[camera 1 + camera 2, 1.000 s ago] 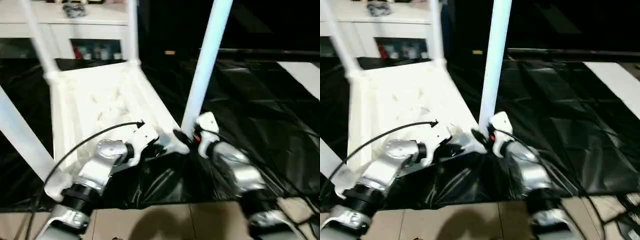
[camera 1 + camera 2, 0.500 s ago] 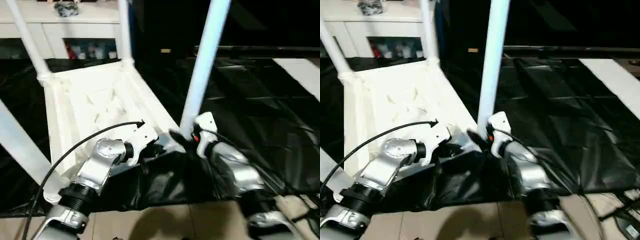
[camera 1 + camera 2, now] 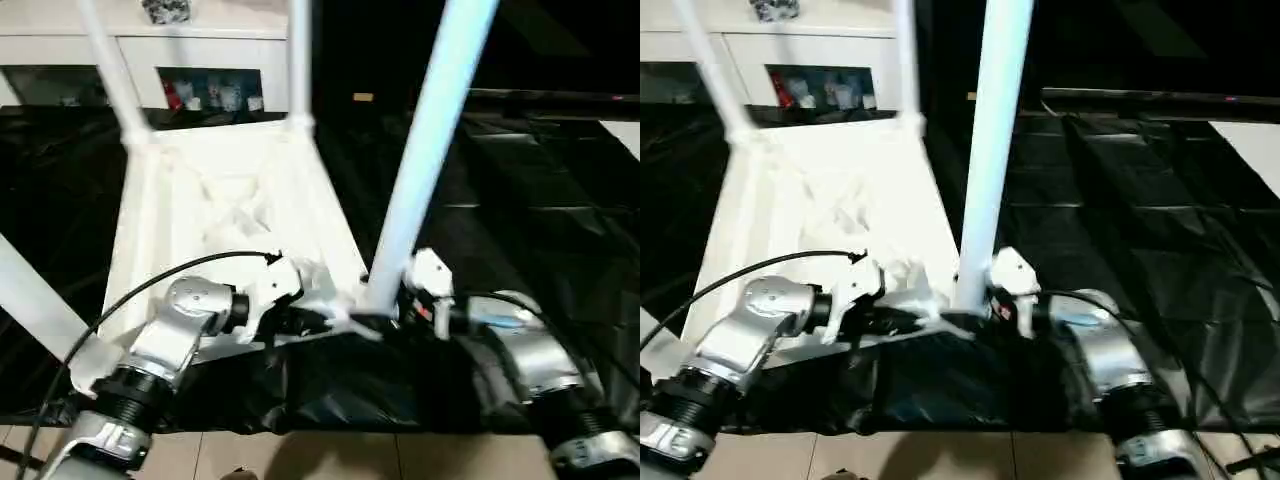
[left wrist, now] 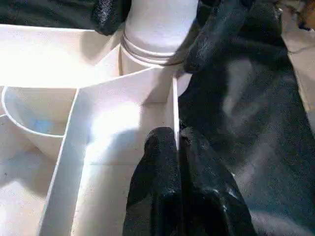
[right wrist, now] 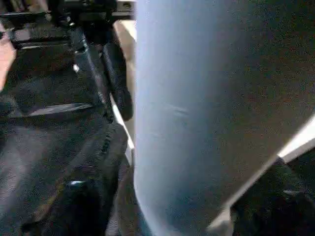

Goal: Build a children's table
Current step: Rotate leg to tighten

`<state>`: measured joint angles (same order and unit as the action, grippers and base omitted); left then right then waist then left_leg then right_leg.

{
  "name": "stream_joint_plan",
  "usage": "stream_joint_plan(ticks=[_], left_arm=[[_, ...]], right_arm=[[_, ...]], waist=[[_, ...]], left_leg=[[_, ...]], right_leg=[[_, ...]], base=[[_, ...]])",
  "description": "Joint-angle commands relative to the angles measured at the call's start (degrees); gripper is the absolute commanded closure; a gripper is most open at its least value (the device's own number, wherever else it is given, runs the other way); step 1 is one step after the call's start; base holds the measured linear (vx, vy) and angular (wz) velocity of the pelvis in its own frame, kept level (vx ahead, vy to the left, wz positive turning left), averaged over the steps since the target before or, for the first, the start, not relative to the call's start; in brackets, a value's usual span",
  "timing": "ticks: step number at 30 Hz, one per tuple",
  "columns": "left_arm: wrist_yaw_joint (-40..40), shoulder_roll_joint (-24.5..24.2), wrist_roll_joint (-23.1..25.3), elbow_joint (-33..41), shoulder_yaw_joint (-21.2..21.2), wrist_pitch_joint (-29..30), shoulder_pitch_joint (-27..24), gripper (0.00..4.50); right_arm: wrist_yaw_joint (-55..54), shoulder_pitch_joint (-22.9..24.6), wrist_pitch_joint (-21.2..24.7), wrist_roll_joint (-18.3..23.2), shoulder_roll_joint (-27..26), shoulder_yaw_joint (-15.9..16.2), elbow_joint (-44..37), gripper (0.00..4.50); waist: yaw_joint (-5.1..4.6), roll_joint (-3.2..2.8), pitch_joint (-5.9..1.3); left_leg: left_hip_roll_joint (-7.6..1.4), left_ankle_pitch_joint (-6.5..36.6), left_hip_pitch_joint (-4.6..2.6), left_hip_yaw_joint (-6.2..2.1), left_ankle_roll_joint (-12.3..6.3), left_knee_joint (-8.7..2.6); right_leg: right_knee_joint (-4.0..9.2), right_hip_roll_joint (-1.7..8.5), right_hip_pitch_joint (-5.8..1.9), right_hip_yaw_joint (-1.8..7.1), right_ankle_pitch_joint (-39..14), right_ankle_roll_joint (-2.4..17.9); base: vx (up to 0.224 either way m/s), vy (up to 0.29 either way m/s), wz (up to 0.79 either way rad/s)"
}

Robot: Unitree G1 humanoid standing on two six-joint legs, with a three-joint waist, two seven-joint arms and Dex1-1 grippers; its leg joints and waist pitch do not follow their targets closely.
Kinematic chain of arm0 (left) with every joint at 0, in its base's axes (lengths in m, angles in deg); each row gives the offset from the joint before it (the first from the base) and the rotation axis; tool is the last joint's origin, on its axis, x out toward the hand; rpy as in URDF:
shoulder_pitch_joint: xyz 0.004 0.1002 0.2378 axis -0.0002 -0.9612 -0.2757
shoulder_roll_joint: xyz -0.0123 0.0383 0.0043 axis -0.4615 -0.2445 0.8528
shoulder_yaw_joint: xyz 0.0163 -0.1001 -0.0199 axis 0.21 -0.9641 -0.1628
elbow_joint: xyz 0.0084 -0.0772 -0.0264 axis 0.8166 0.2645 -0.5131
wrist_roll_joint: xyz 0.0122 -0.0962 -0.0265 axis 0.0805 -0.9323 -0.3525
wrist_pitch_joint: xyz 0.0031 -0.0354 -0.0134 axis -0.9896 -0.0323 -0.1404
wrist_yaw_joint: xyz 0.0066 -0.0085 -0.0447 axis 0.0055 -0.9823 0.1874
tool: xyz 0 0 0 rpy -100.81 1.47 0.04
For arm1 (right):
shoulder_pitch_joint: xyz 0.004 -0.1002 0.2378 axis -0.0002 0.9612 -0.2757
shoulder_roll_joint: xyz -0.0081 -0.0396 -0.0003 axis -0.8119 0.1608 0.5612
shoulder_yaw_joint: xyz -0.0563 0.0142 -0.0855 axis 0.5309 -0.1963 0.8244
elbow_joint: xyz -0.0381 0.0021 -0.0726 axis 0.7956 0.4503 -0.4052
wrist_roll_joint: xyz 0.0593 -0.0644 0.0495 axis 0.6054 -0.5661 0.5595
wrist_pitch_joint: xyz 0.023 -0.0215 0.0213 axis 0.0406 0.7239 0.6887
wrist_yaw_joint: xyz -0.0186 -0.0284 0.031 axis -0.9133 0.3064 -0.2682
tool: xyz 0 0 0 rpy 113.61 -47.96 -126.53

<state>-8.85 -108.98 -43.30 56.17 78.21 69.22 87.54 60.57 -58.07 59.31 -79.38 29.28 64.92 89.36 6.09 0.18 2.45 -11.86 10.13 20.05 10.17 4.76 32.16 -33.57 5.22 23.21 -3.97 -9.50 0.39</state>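
The children's table lies upside down on a black sheet, its ribbed white tabletop (image 3: 215, 215) facing up. Legs rise from the corner sockets. The near right leg (image 3: 425, 170) stands tall in the middle of the head views. My left gripper (image 3: 300, 320) is shut on the tabletop's thin near rim, and its fingers (image 4: 162, 187) pinch that wall right beside the socket. My right gripper (image 3: 385, 322) is open at the foot of the near right leg, with one black finger (image 4: 216, 29) on each side of the leg's collar. That leg (image 5: 197, 113) stands very close in the right wrist view.
Other legs stand at the far left (image 3: 110, 65), far right (image 3: 298, 60) and near left (image 3: 35, 290). A white cabinet (image 3: 200, 40) with glass doors runs along the back. The black sheet (image 3: 530, 200) covers the floor; pale tiles (image 3: 300, 460) show in front of it.
The head view has shifted. My right forearm has swung further right around the leg's foot. The left gripper keeps its hold on the rim.
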Motion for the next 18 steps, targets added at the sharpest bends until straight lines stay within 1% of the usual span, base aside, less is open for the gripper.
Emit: stream_joint_plan(ticks=[1, 2, 3, 6, 7, 9, 10, 14, 16, 17, 18], left_arm=[[1.69, 1.27, -1.32, 1.29, 2.02, -0.98, 0.22, 4.5], [1.92, 1.15, -1.43, 1.22, 2.02, -1.01, 0.29, 4.5], [2.09, 1.08, -1.5, 1.15, 2.0, -1.06, 0.35, 4.5], [2.42, 0.83, -1.47, 0.98, 1.83, -1.27, 0.52, 4.5], [2.44, 0.76, -1.52, 0.9, 1.84, -1.33, 0.58, 4.5], [2.39, 0.6, -1.59, 0.71, 1.81, -1.46, 0.71, 4.5], [2.36, 0.57, -1.65, 0.7, 1.77, -1.43, 0.73, 4.5], [1.9, 0.62, -1.72, 0.64, 1.41, -1.21, 0.67, 4.5], [-0.65, 1.51, -1.35, 0.07, 0.57, -0.61, 0.8, 4.5], [-2.64, 2.24, -0.9, -0.4, 0.13, -0.19, 0.99, 4.5], [-4.34, 2.85, -0.43, -0.83, -0.13, 0.17, 1.19, 4.5]], right_arm=[[3.22, 0.36, 0.66, -1.13, -0.34, 4.03, 0.88, 1.67], [3.97, 0.16, 0.65, -1.06, -0.13, 4.16, 1.06, 1.78], [4.39, 0.0, 0.59, -1.03, -0.01, 4.24, 1.22, 1.88], [5.2, -0.53, 0.29, -1.19, 0.29, 4.56, 1.56, 1.94], [5.32, -0.63, 0.2, -1.16, 0.37, 4.67, 1.64, 1.94], [5.74, -0.76, 0.16, -1.22, 0.56, 4.91, 1.77, 1.99], [5.79, -0.75, 0.13, -1.23, 0.57, 4.9, 1.79, 2.04], [5.54, -0.53, 0.2, -1.27, 0.3, 4.63, 1.83, 2.1], [3.76, -0.27, 0.64, -1.19, -0.71, 3.87, 2.12, 2.1], [1.21, -0.36, 0.84, -1.55, -1.72, 3.2, 2.82, 2.1], [-1.48, -0.59, 0.95, -2.01, -2.71, 2.59, 3.73, 2.1]], waist=[[-0.02, 0.1, -3.17], [-0.03, 0.21, -3.13], [-0.06, 0.17, -3.06], [-0.09, 0.4, -3.07], [-0.07, 0.39, -3.08], [0.0, 0.44, -3.12], [0.03, 0.5, -3.14], [0.09, 0.44, -3.17], [0.03, 0.38, -3.16], [0.09, 0.38, -3.13], [-0.09, 0.4, -2.92]], left_leg=[[-1.36, 14.31, -0.31, 0.26, -3.27, -3.38], [-1.38, 14.85, -0.37, 0.28, -3.09, -3.43], [-1.36, 15.5, -0.26, 0.18, -2.79, -3.53], [-1.3, 16.02, -0.24, 0.12, -2.45, -3.55], [-1.29, 15.93, -0.23, 0.09, -2.44, -3.54], [-1.27, 15.29, -0.15, 0.09, -2.48, -3.48], [-1.21, 14.69, 0.0, 0.08, -2.56, -3.43], [-1.23, 14.15, 0.03, 0.06, -2.61, -3.42], [-1.21, 14.34, 0.05, 0.08, -2.57, -3.4], [-1.22, 14.6, -0.01, 0.04, -2.49, -3.44], [-1.17, 15.51, 0.06, 0.05, -2.1, -3.57]], right_leg=[[3.46, 2.49, -2.7, 2.2, -13.1, 12.8], [3.51, 2.46, -2.66, 2.24, -13.68, 12.73], [3.56, 2.49, -2.71, 2.25, -14.84, 12.4], [3.7, 2.56, -2.68, 2.28, -16.66, 11.58], [3.73, 2.62, -2.67, 2.31, -17.07, 11.39], [3.68, 2.61, -2.69, 2.33, -16.88, 11.16], [3.57, 2.59, -2.77, 2.33, -16.49, 11.09], [3.49, 2.55, -2.76, 2.29, -16.25, 11.07], [3.5, 2.52, -2.73, 2.29, -16.25, 11.12], [3.59, 2.55, -2.72, 2.26, -16.69, 11.05], [3.75, 2.53, -2.57, 2.29, -18.38, 10.68]], base=[[0.0, 0.0, 0.0], [0.0, 0.0, 0.0], [0.0, 0.0, 0.0], [0.0, 0.0, 0.0], [0.0, 0.0, 0.0], [0.0, 0.0, 0.0], [0.0, 0.0, 0.0], [0.0, 0.0, 0.0], [0.0, 0.0, 0.0], [0.0, 0.0, 0.0], [0.0, 0.0, 0.0]])
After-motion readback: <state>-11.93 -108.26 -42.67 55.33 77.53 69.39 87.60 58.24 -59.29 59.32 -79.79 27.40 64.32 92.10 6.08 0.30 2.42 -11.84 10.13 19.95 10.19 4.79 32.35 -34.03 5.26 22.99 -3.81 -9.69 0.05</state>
